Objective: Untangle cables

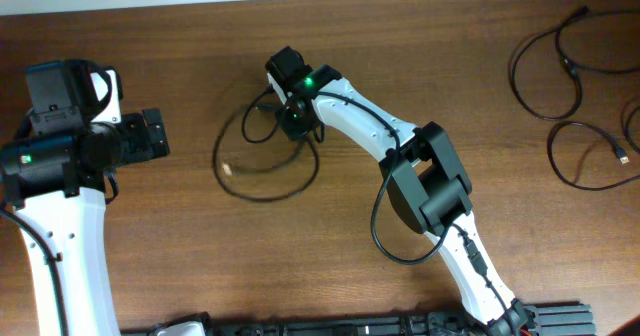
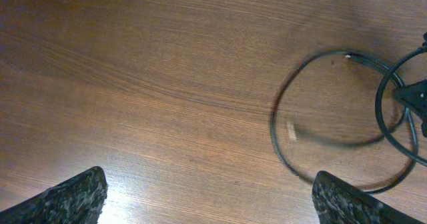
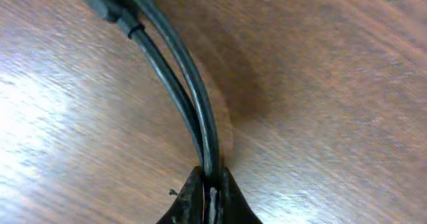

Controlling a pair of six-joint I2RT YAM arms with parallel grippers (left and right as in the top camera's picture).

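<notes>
Wooden table (image 1: pixel 450 36), right gripper (image 1: pixel 294 124) down on a looped black cable (image 1: pixel 216 158) near the table's middle, left gripper (image 1: pixel 160 136) well apart by the left edge, two more cable loops (image 1: pixel 572 66) at the right edge

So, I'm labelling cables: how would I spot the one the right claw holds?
On the wooden table, look mid-table under the right claw. The looped black cable pinched there lies alone; the other cables sit untouched near the right edge.
</notes>
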